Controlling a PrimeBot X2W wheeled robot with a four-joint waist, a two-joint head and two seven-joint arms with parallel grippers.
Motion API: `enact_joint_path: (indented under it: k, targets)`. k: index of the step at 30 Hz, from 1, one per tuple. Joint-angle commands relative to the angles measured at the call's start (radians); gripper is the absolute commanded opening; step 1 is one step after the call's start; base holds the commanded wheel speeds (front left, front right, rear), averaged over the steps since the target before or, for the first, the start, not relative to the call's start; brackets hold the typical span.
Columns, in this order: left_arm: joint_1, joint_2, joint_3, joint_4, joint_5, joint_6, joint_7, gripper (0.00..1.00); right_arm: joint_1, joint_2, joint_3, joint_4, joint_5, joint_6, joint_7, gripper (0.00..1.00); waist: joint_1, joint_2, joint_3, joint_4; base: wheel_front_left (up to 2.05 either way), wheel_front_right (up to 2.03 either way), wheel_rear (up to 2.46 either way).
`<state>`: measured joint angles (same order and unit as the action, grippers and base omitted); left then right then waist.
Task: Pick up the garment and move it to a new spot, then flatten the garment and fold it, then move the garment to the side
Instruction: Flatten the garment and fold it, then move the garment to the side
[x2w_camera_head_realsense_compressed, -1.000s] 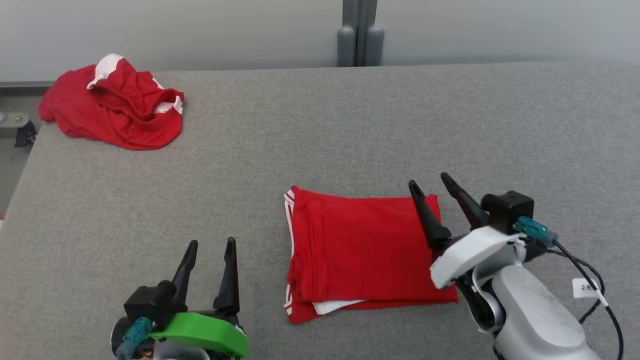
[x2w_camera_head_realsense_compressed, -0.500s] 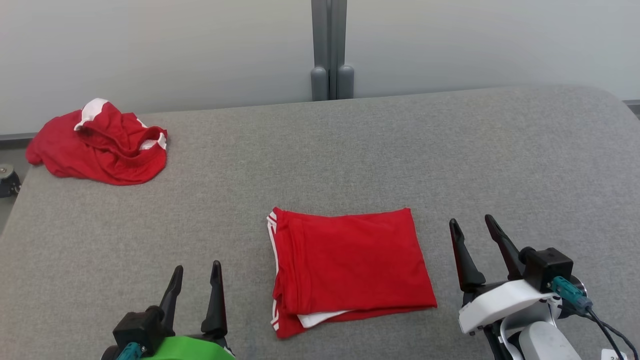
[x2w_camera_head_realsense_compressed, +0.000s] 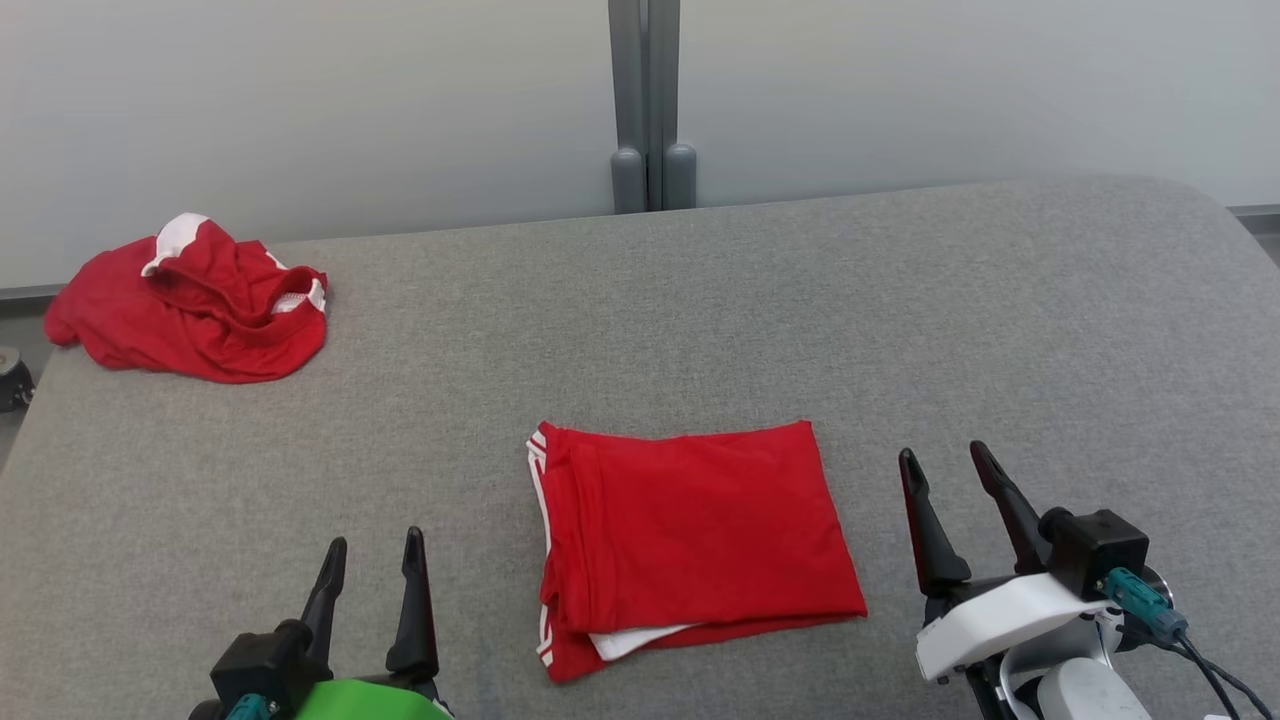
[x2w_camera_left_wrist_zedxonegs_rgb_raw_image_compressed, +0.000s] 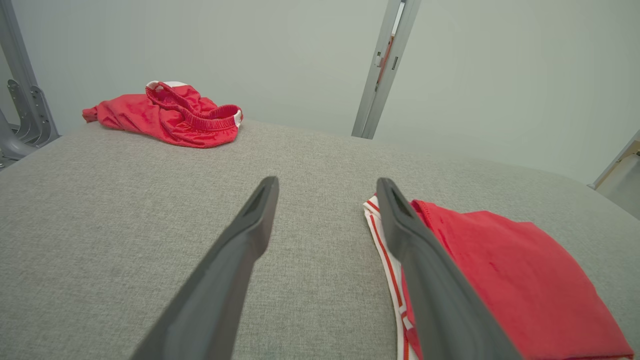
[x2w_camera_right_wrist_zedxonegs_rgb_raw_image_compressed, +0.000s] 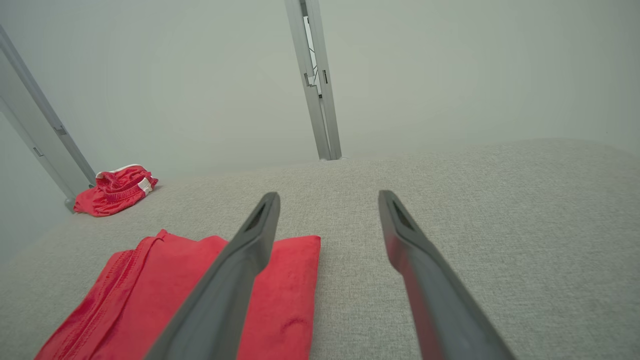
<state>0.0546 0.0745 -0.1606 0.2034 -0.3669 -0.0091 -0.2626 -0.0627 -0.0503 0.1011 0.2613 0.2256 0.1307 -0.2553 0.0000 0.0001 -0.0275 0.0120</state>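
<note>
Right gripper (x2w_camera_head_realsense_compressed: 942, 452) withdrawing from folded red fabric garment (x2w_camera_head_realsense_compressed: 690, 540); left gripper (x2w_camera_head_realsense_compressed: 375, 540) waiting; both spread, empty. Fold looking done, side-move pending.

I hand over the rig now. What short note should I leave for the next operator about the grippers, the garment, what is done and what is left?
Left gripper: jaws open, empty, over the table, left of the folded garment.
Right gripper: jaws open, empty, right of the folded garment, apart from it.
Garment: a flat red rectangle at the table's near middle.
Done: flattening and folding, as it seems.
Left: move it to the side.
Note: a crumpled red garment lies at the far left corner.
</note>
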Motion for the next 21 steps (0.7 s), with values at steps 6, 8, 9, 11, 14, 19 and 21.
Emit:
enact_joint_path:
  k: [6, 8, 9, 11, 14, 19, 21]
  targets:
    - [0.011, -0.009, 0.014, 0.014, 0.021, -0.011, -0.003, 1.0, 0.012, -0.001, -0.003, 0.005, 0.001, 0.0, 0.005, 1.0, 0.0, -0.0001, 0.001, 0.007, 0.0, 0.0, 0.0]
    - [0.01, -0.011, 0.016, 0.017, 0.025, -0.014, -0.003, 1.0, 0.01, -0.001, -0.006, 0.01, -0.003, 0.0, 0.013, 1.0, 0.0, -0.0001, 0.001, 0.011, 0.0, 0.0, 0.0]
    - [0.009, -0.011, 0.017, 0.017, 0.028, -0.015, -0.003, 1.0, 0.008, -0.001, -0.007, 0.013, -0.005, 0.0, 0.021, 1.0, 0.0, -0.0001, 0.002, 0.013, 0.0, 0.0, 0.0]
    - [0.005, -0.012, 0.018, 0.018, 0.034, -0.016, -0.003, 1.0, 0.002, -0.002, -0.017, 0.026, -0.006, 0.0, 0.062, 1.0, 0.0, -0.0001, 0.005, 0.019, 0.0, 0.0, 0.0]
    - [-0.003, -0.013, 0.018, 0.019, 0.04, -0.021, -0.003, 1.0, -0.024, -0.001, -0.022, 0.05, -0.003, 0.0, 0.151, 1.0, 0.0, -0.0001, 0.014, 0.031, 0.0, 0.0, 0.0]
    - [-0.015, -0.016, 0.014, 0.018, 0.043, -0.025, -0.003, 1.0, -0.07, -0.001, -0.032, 0.125, 0.02, 0.0, 0.277, 1.0, 0.0, -0.0001, 0.034, 0.065, 0.0, 0.0, 0.0]
    - [-0.022, -0.017, 0.014, 0.016, 0.041, -0.028, -0.003, 1.0, -0.098, -0.001, -0.032, 0.159, 0.037, 0.0, 0.313, 1.0, 0.0, -0.0001, 0.045, 0.081, 0.0, 0.0, 0.0]
